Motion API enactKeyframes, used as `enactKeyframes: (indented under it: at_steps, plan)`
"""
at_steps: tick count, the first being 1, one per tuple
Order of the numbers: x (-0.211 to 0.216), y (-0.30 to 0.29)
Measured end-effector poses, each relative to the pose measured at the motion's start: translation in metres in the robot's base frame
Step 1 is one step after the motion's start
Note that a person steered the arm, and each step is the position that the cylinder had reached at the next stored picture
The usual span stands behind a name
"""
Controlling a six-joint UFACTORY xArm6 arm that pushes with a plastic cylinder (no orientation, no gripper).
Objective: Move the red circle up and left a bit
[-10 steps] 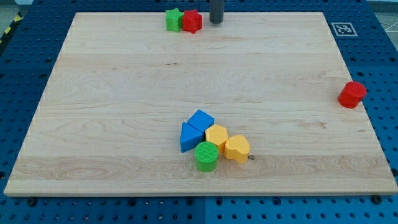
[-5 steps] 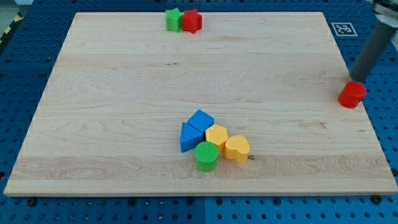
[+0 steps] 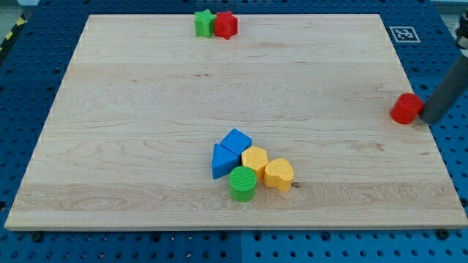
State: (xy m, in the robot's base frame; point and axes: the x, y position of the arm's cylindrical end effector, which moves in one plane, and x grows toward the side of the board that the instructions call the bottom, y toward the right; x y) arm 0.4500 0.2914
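The red circle is a short red cylinder near the right edge of the wooden board. My tip is at the lower end of the dark rod that comes in from the view's right. It sits just right of the red circle, touching or almost touching it.
A green star and a red star sit side by side at the board's top edge. A cluster lies lower centre: blue cube, blue triangle, yellow hexagon, yellow heart, green circle. A marker tag is at top right.
The rod went from the board's top centre to the right edge, then down to the red circle's right side. The red circle has slid a little left and up.
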Motion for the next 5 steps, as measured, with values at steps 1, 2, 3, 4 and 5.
enactKeyframes:
  at_steps: [1,2,3,4,5]
  plan:
    - [-0.031,-0.025]
    - [-0.033,-0.052]
    - [-0.020,-0.057]
    - [-0.001,-0.033]
    - [0.009,-0.038]
